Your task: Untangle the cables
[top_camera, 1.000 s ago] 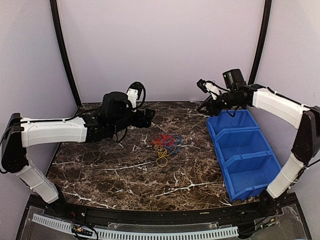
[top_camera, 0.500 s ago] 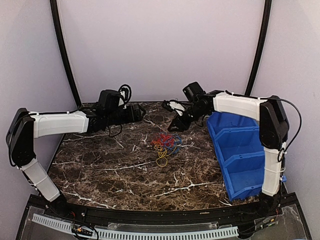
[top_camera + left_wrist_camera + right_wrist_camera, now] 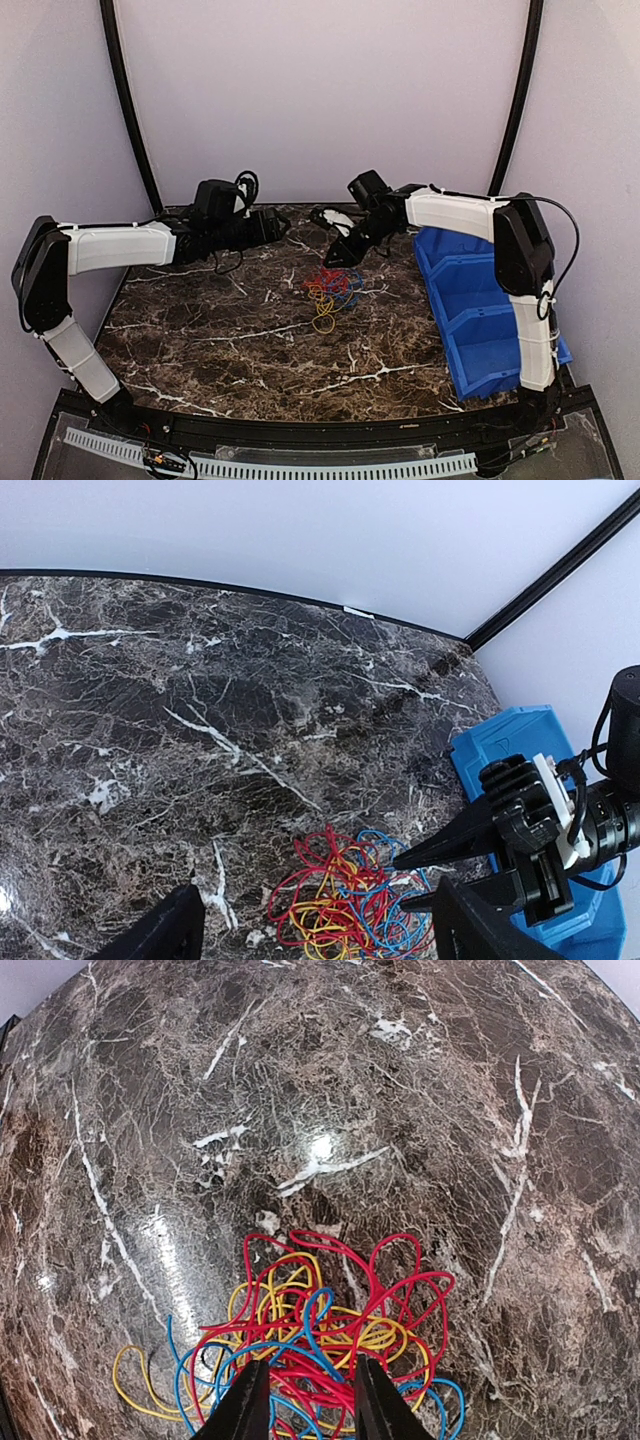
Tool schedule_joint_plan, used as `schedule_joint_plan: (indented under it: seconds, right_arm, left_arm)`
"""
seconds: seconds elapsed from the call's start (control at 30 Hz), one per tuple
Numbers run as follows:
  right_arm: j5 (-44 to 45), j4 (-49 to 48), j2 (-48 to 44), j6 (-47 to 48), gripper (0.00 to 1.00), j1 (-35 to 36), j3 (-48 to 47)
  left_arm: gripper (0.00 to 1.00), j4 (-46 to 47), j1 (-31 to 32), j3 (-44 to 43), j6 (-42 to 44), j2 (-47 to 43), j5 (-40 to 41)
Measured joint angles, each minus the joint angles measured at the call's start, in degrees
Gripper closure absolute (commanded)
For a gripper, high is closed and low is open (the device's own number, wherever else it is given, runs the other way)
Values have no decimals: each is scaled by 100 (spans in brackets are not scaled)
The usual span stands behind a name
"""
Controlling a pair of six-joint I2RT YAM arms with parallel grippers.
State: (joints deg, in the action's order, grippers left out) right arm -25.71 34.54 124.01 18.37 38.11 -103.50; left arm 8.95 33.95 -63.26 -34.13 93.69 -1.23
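Observation:
The cables (image 3: 331, 289) lie as one tangled bundle of red, yellow and blue wires on the marble table, with a yellow loop trailing toward the front. My right gripper (image 3: 332, 259) is open, just behind and to the right of the bundle. In the right wrist view its open jaws (image 3: 308, 1410) sit over the near edge of the cables (image 3: 320, 1335), holding nothing. My left gripper (image 3: 281, 223) is open, behind and to the left of the bundle. In the left wrist view its wide-open jaws (image 3: 318, 915) frame the cables (image 3: 345, 895) from a distance, with the right gripper (image 3: 425, 875) beyond them.
A blue three-compartment bin (image 3: 484, 262) stands along the right side of the table and also shows in the left wrist view (image 3: 505, 742). Grey walls and black frame posts close the back and sides. The marble table (image 3: 220, 340) extends in front of the bundle.
My right arm swung left from above the blue bin and came down close to the cables. My left gripper came down a little.

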Motion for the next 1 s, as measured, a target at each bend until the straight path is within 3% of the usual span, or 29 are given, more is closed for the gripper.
schedule_joint_plan:
  seconds: [0.33, 0.53, 0.73, 0.83, 1.0]
  right_arm:
    - [13, 24, 164, -28, 77, 0, -94]
    - [37, 81, 286, -57, 100, 0, -168]
    - [-13, 133, 280, -48, 100, 0, -214]
    - [-52, 179, 144, -61, 100, 7, -153]
    - [-286, 334, -610, -144, 100, 39, -28]
  left_arm:
    - [19, 2, -4, 2, 0, 0, -22]
    - [19, 11, -4, 2, 4, 0, -37]
    - [19, 22, -7, 2, 50, 0, -66]
    - [24, 157, -7, 42, 103, 0, -219]
    - [24, 1202, -7, 579, 291, -85, -973]
